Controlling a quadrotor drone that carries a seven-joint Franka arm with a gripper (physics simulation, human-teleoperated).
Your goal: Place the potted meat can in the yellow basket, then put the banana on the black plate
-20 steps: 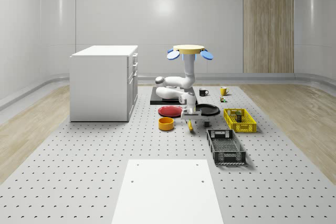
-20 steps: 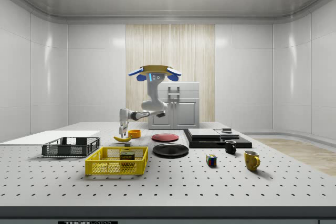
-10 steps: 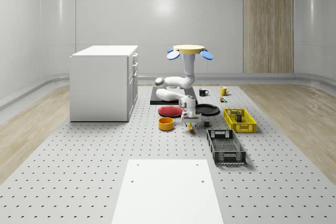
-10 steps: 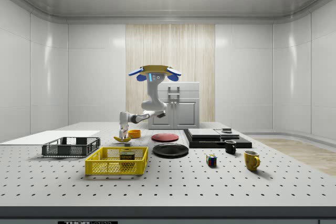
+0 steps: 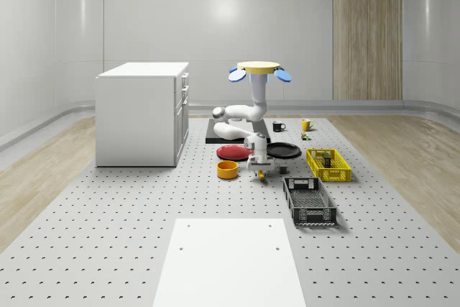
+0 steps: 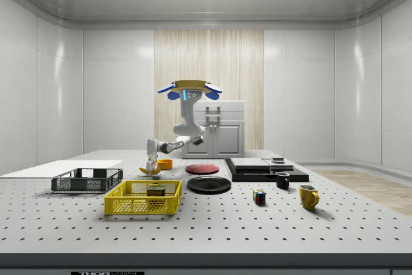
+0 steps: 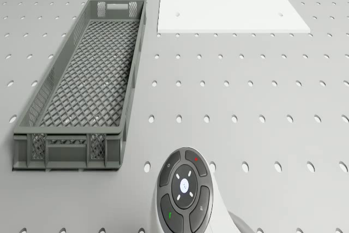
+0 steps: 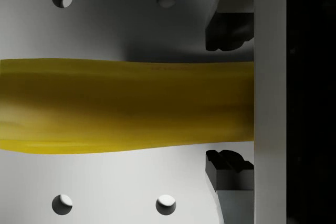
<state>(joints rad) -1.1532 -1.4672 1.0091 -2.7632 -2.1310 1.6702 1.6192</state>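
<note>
Pale walls and a wood-panelled strip enclose a grey perforated floor [image 5: 108,235] on which everything stands. Going across the whole-scene view from its left: a white cabinet [image 5: 142,113] stands well apart from the rest; a white panel [image 5: 230,260] lies flat in the foreground; then come an orange bowl [image 5: 228,170] and, behind it, a red plate [image 5: 233,152].

Next is the drone [image 5: 261,70], hovering with blue rotors above a black slab [image 5: 215,135]. Its white arm [image 5: 253,109] folds down and forward so that the gripper [image 5: 261,168] hangs low at the floor, just beside the orange bowl, directly over the banana [image 5: 260,172]. In the wrist view the banana [image 8: 126,106] lies between the two dark fingertips [image 8: 228,169], one on each side of it with bare floor showing between each tip and the fruit; the jaws stand apart, straddling the banana without pressing on it.

Right of the gripper sits the black plate [image 5: 284,150], apart from the banana. Nearer the camera lies a grey mesh crate [image 5: 309,201]. Further right is the yellow basket [image 5: 328,165] with the potted meat can [image 5: 327,159] already inside it. Behind them stand a black mug [image 5: 277,126] and a yellow mug [image 5: 306,124].
</note>
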